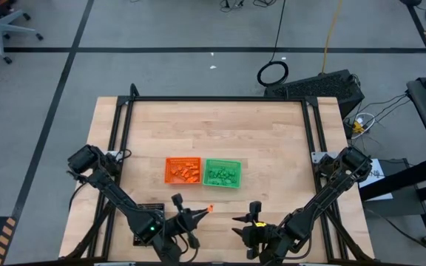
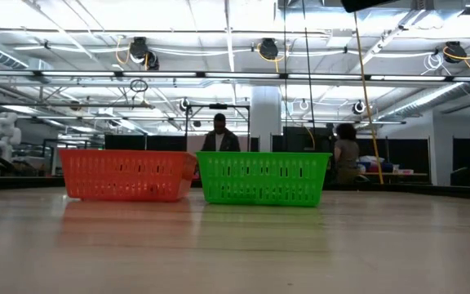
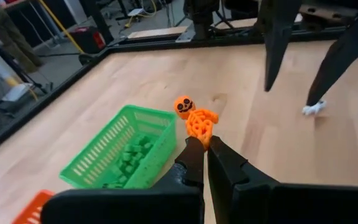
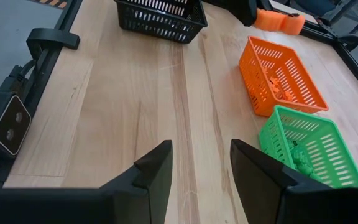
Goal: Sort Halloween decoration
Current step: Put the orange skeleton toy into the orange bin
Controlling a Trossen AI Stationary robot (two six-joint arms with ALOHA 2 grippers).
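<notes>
No brand, label or writing can be read anywhere in these views.

At the near edge of the table (image 1: 272, 140), the left arm reaches forward, well above it, its left end effector (image 3: 202, 144) clenched on a small orange pumpkin-headed figure (image 3: 194, 116), pinched by its lower part with the grinning head above the fingertips. From above, this trinket shows as an orange speck just in front of the left arm's tip, in front of the trays.

Beside it, the right arm mirrors that pose at the near edge; its right end effector (image 4: 201, 163) is released, fingers apart over bare wood, grasping nothing.

Farther in, at mid-table, the orange tray (image 1: 183, 171) and green tray (image 1: 222, 173) sit side by side, orange pieces (image 4: 279, 87) in the first, green pieces (image 3: 129, 162) in the second. A black basket (image 4: 160, 17) stands near the left arm.

Beyond the table, two people stand in the room.
</notes>
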